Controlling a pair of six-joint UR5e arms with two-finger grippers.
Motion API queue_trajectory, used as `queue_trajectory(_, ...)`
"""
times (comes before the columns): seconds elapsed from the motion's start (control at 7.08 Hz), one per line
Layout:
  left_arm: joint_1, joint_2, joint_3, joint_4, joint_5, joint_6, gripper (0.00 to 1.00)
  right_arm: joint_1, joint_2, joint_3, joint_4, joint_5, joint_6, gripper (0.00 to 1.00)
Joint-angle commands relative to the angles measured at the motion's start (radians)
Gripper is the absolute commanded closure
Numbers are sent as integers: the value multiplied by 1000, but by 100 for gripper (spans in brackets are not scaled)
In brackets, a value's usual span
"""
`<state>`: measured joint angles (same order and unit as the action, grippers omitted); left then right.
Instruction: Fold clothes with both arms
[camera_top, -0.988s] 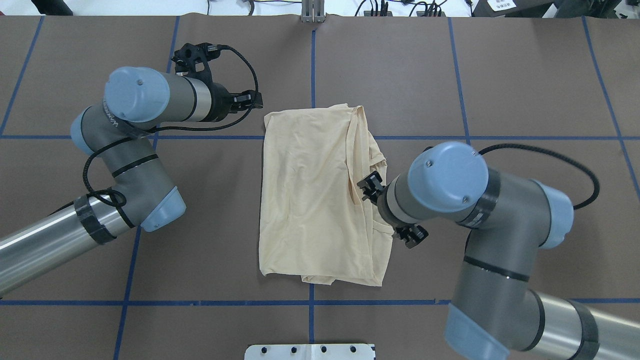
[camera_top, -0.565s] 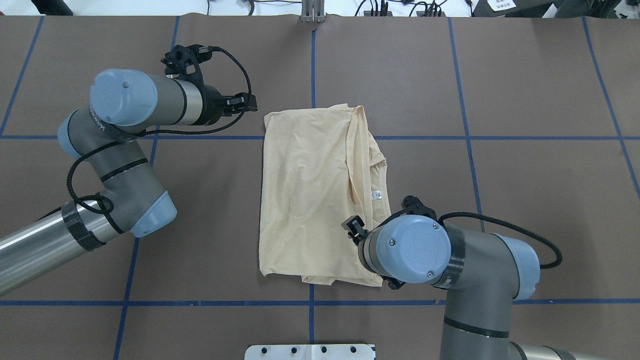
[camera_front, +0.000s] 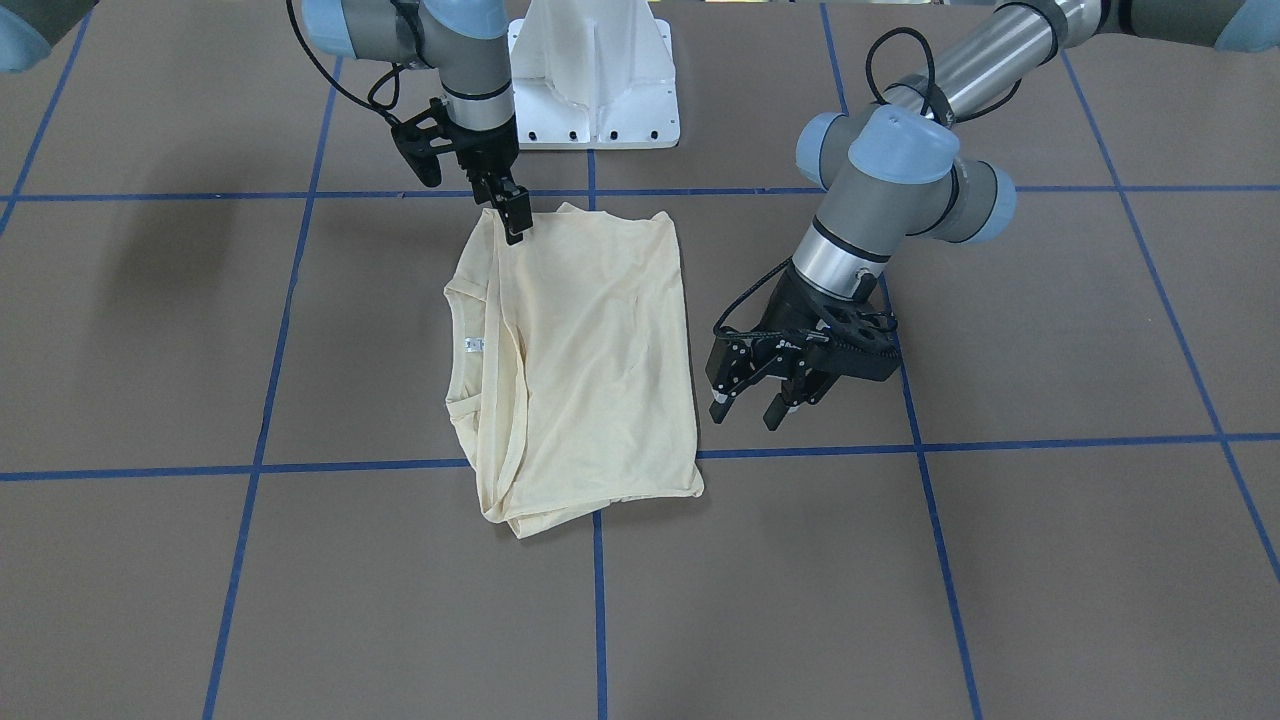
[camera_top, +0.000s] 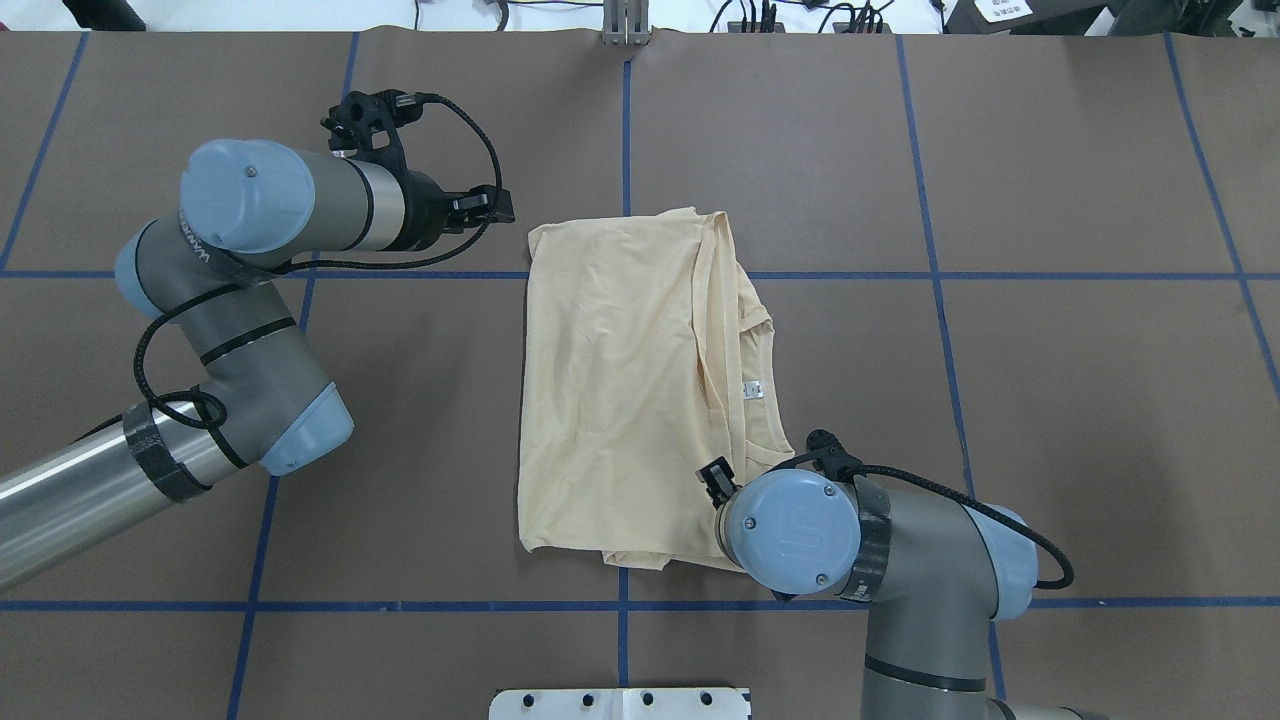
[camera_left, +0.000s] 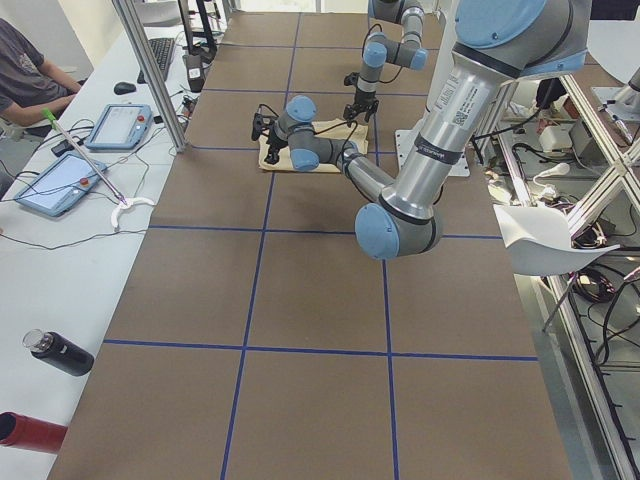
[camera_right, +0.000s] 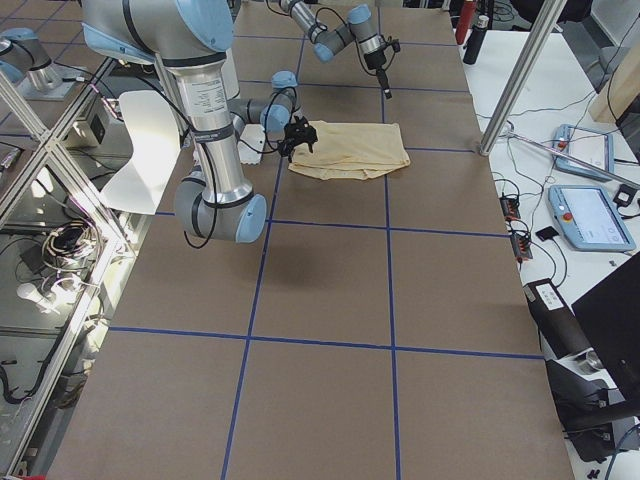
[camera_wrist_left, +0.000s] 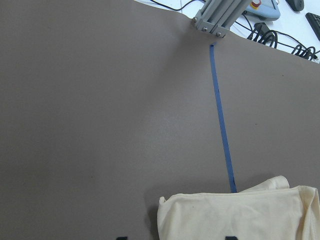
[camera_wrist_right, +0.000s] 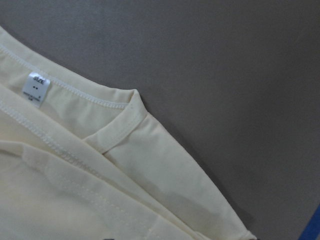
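The clothes are one pale cream-yellow shirt (camera_top: 620, 390), folded into a tall rectangle at the table's middle, also seen from the front (camera_front: 590, 370). Its white neck label (camera_top: 752, 390) faces up near the right edge and shows in the right wrist view (camera_wrist_right: 36, 89). My right gripper (camera_top: 715, 482) hangs low over the shirt's near right corner by the collar, its fingers (camera_front: 515, 215) apart and holding nothing. My left gripper (camera_front: 745, 410) is open and empty, off the cloth beside the far left corner (camera_wrist_left: 240, 215). The chest print is hidden.
The white pedestal base (camera_top: 620, 703) sits at the table's near edge. Blue tape lines (camera_top: 625, 130) grid the brown table. A metal post (camera_top: 625, 25) stands at the far edge. A person (camera_left: 25, 75) sits at a side desk with tablets.
My right arm has swung back along the shirt's right edge to its near corner, uncovering the neck label. My left arm shifted slightly left, then stayed. The shirt has not moved.
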<state>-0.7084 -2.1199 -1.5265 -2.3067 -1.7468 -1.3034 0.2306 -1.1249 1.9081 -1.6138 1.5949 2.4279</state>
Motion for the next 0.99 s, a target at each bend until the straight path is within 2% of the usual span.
queue_trajectory(0.0,1,0,2,1,3,-4,29,-5,-4,-3,0,7,7,14)
queue_trajectory(0.56,1,0,3,1,3,-4,29,-27,-12,-7,0,2,7,27)
queue_trajectory(0.71,1,0,3,1,3,-4,29,-27,-12,-11,0,0,7,49)
queue_trajectory(0.85,0,0,3,0,3,-4,29,-25,-10,-9,-1,0,8,81)
